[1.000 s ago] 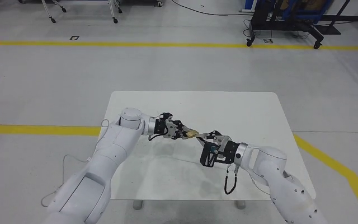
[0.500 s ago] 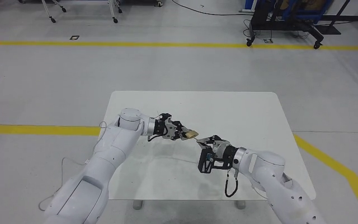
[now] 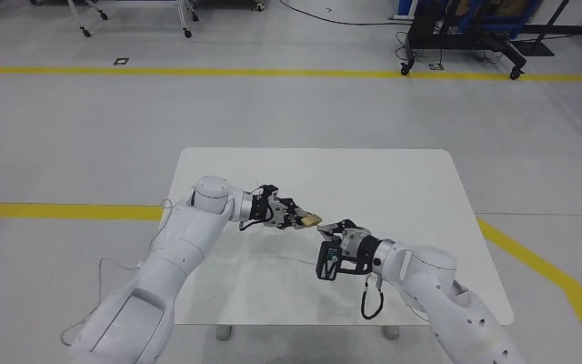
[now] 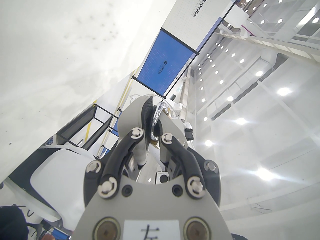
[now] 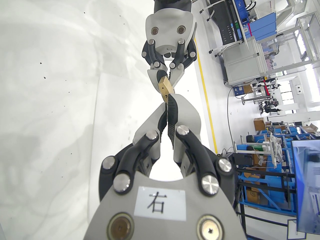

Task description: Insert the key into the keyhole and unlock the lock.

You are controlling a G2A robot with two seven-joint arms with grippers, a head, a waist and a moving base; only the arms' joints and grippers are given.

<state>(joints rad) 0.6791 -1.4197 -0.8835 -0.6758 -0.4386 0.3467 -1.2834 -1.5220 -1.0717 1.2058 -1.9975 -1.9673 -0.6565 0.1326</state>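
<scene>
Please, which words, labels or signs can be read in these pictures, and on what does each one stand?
"左": left base label, on the left gripper, cut by the picture's edge.
"右": right base label, on the right gripper.
White panel and blue panel: a brand name on each, not repeated here.
Print on the far blue racks: too small to read.
</scene>
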